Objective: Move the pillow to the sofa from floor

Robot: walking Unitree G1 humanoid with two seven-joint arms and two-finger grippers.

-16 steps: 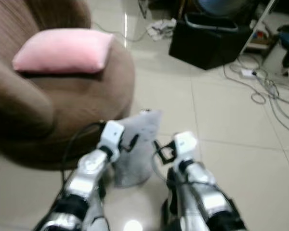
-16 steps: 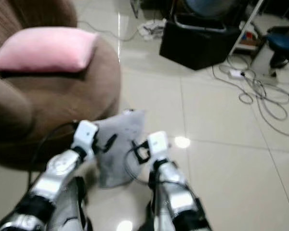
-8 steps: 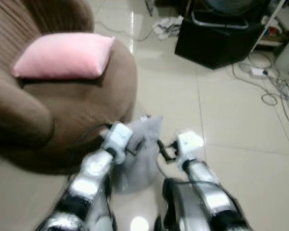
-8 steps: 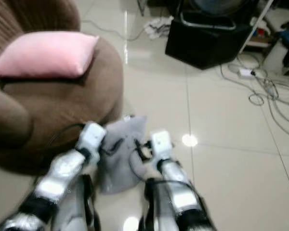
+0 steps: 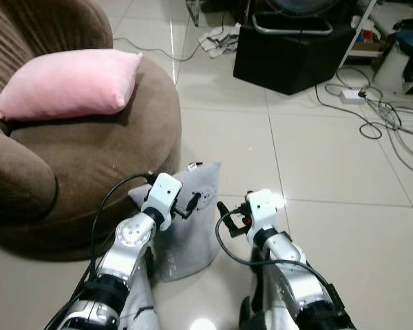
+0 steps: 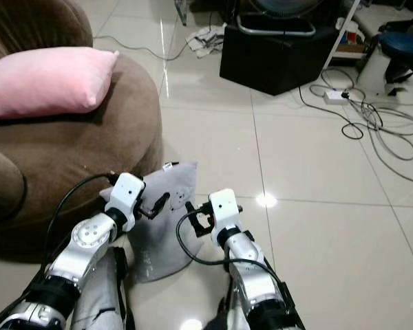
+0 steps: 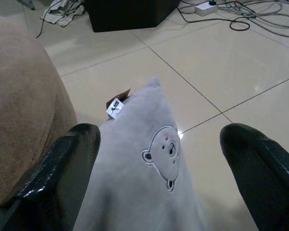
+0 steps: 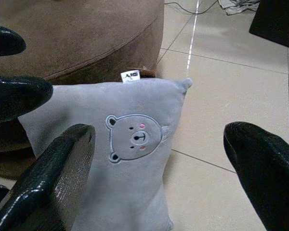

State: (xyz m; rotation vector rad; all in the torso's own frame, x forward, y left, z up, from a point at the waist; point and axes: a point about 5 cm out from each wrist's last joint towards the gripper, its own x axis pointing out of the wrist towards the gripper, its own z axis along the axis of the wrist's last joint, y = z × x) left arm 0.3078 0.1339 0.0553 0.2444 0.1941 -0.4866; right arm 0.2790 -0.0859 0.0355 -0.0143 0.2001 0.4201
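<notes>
While both arms reach forward over the tiled floor point(image 5: 330, 165), the brown sofa point(image 5: 89, 158) lies ahead of and to the outer side of the left gripper point(image 5: 193, 201). A pink pillow point(image 5: 69, 82) rests on the sofa seat, well beyond both grippers.

The grey pillow point(image 5: 193, 227) stands upright on the floor, leaning at the base of the sofa. It sits directly under and ahead of the left gripper and just to the inner side of the right gripper point(image 5: 224, 208). A small bear face point(image 8: 135, 137) is stitched on its front, and a white tag point(image 8: 130, 75) projects from its top edge, beside the sofa base.

Left gripper: fingers point(image 7: 62, 168) spread wide apart, one on each side of the grey pillow, with no contact visible in the left wrist view.

Right gripper: fingers point(image 8: 53, 168) likewise spread wide, with the grey pillow between them; nothing is clamped. The left gripper's black fingertips also appear in the right wrist view, near the pillow's sofa-side edge.

A black box point(image 5: 289, 55) stands on the floor well beyond the right gripper. Loose cables point(image 5: 378, 117) and a white power strip point(image 5: 351, 95) lie further out on the right gripper's outer side.
</notes>
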